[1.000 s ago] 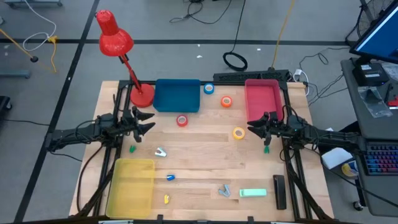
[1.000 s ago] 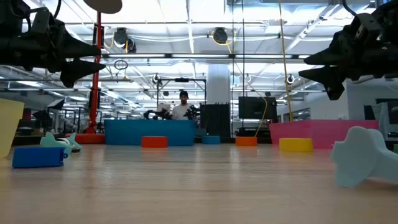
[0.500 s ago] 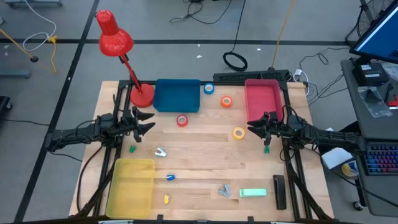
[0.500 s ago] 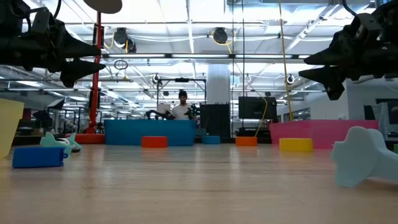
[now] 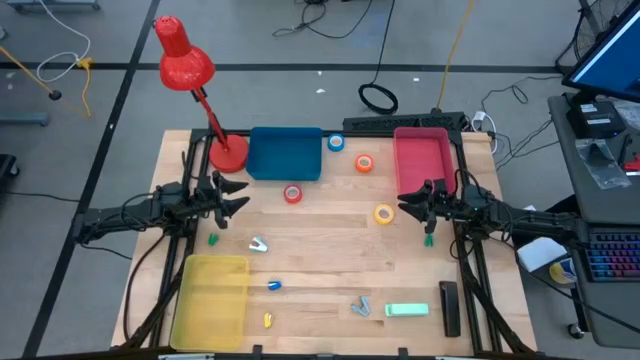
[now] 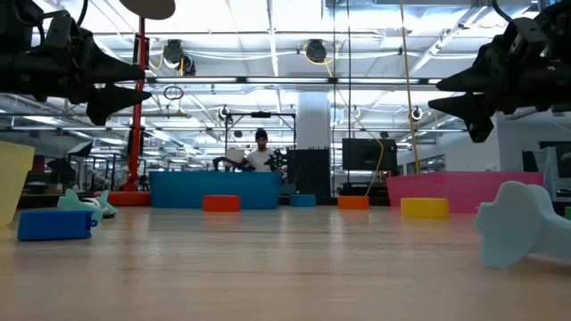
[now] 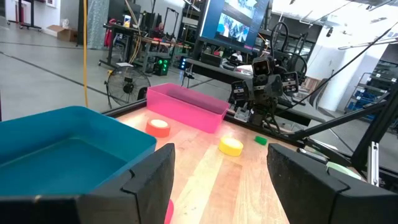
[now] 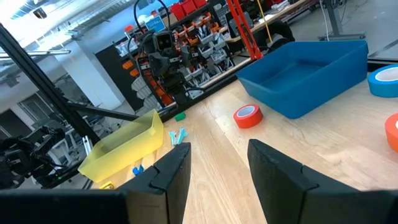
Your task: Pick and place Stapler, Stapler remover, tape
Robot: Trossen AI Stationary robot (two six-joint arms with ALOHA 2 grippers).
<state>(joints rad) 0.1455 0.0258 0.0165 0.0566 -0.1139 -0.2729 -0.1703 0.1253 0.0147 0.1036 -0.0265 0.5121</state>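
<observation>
Four tape rolls lie flat on the wooden table: blue [image 5: 335, 142], orange [image 5: 364, 163], red [image 5: 292, 194] and yellow [image 5: 384, 212]. A mint-green stapler [image 5: 406, 310] lies near the front right, with a pale stapler remover [image 5: 361, 306] beside it. A second pale remover [image 5: 258, 243] lies left of centre. My left gripper [image 5: 240, 200] hangs open above the table's left side. My right gripper [image 5: 405, 208] hangs open above the right side, close to the yellow roll. Both are level, point at each other, and hold nothing.
A blue bin [image 5: 285, 153] and a pink bin [image 5: 422, 160] stand at the back, and a yellow bin [image 5: 212, 298] at the front left. A red lamp [image 5: 228, 152] stands at the back left. A black oblong [image 5: 449, 305] lies front right. Small coloured bits are scattered about.
</observation>
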